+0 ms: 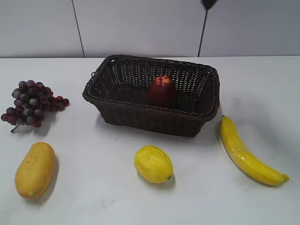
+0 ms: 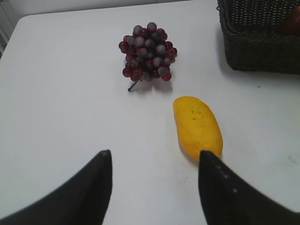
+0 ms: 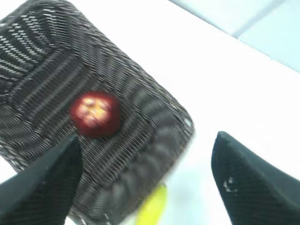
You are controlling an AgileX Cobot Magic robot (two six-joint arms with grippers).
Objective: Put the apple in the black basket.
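The dark red apple [image 1: 162,90] sits inside the black basket [image 1: 140,115] at the table's middle back. In the right wrist view the apple [image 3: 95,114] lies on the floor of the basket [image 3: 154,154], seen from above. My right gripper [image 3: 146,159] is open and empty, high above the basket's near corner. Only a small dark tip [image 1: 209,3] of it shows at the top of the exterior view. My left gripper [image 2: 154,173] is open and empty over bare table, left of the basket [image 2: 262,42].
A grape cluster [image 1: 32,101] lies at the left, a mango [image 1: 34,169] at the front left, a lemon [image 1: 153,164] at the front middle, a banana [image 1: 246,152] at the right of the basket. The mango [image 2: 197,126] lies just ahead of my left gripper's right finger.
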